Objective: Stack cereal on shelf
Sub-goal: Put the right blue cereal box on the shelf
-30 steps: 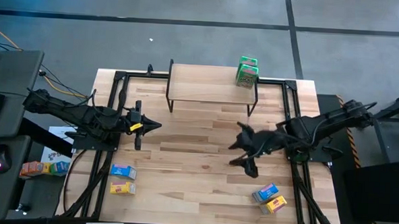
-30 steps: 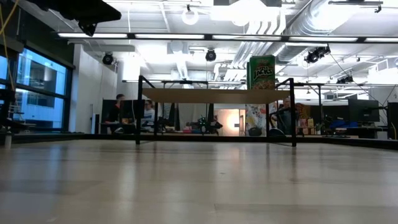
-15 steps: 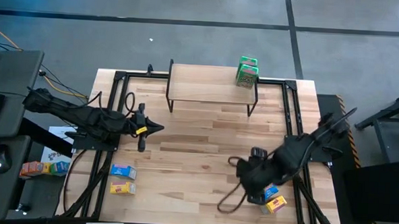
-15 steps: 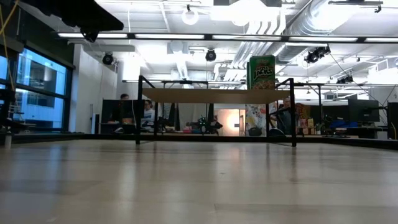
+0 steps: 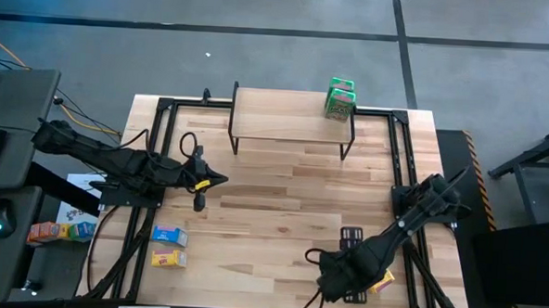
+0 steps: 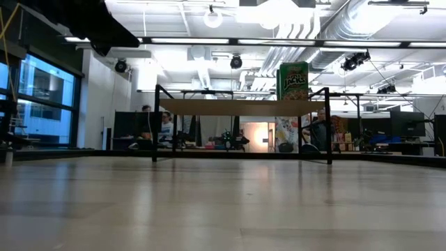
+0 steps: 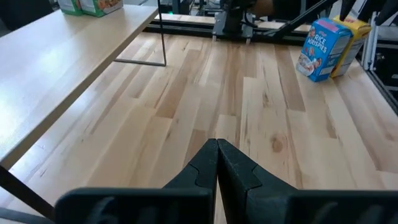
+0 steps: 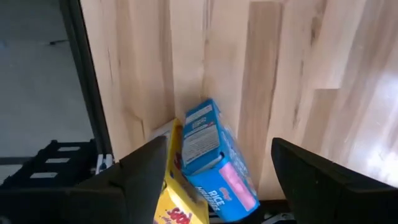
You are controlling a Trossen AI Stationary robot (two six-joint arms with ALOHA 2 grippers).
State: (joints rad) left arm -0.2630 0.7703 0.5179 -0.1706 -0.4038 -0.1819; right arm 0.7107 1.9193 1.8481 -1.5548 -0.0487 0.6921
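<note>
Two green cereal boxes (image 5: 340,98) stand on the right end of the shelf (image 5: 290,116) at the far edge; the low view shows one green box (image 6: 293,81) upright on it. A blue box (image 8: 211,155) and a yellow box (image 8: 180,202) stand side by side at the near right. My right gripper (image 8: 219,146) hangs open above them, pointing down, its fingers clear of both. In the high view the right gripper (image 5: 351,273) hides the blue box; the yellow box (image 5: 381,283) shows. My left gripper (image 7: 217,144) is shut and empty over the table's left middle (image 5: 219,179).
Another blue box (image 5: 167,235) and yellow box (image 5: 168,258) sit on the table at the near left. Black frame rails (image 5: 154,158) run along both sides of the table. Bare planks (image 5: 282,201) lie between the shelf and the near edge.
My right gripper has swung from the table's middle right toward the near edge and tipped over until it points down above the blue and yellow boxes, staying open. The boxes have not moved.
</note>
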